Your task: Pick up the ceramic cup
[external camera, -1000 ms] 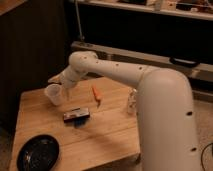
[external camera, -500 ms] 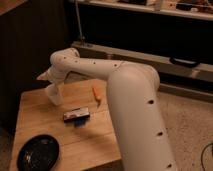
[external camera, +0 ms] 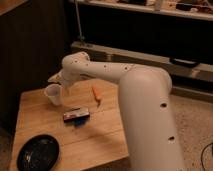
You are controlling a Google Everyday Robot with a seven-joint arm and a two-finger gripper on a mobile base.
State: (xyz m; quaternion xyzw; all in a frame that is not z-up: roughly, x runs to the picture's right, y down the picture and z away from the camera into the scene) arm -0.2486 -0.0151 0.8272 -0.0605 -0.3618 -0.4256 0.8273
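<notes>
Just the one camera view. The ceramic cup (external camera: 53,94) stands upright near the back-left corner of the wooden table (external camera: 100,137). The gripper (external camera: 64,84) hangs right beside its rim. It's open, not gripping. A sideways bump could probably tip the cup.

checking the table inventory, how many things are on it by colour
white: 1, ceramic cup
orange: 1, slim stick-shaped item
dark: 1, flat packet
black: 1, round plate
blue: 1, small item by the packet
total: 5
The gripper is just above the cup's right side; the arm may hide other things.
</notes>
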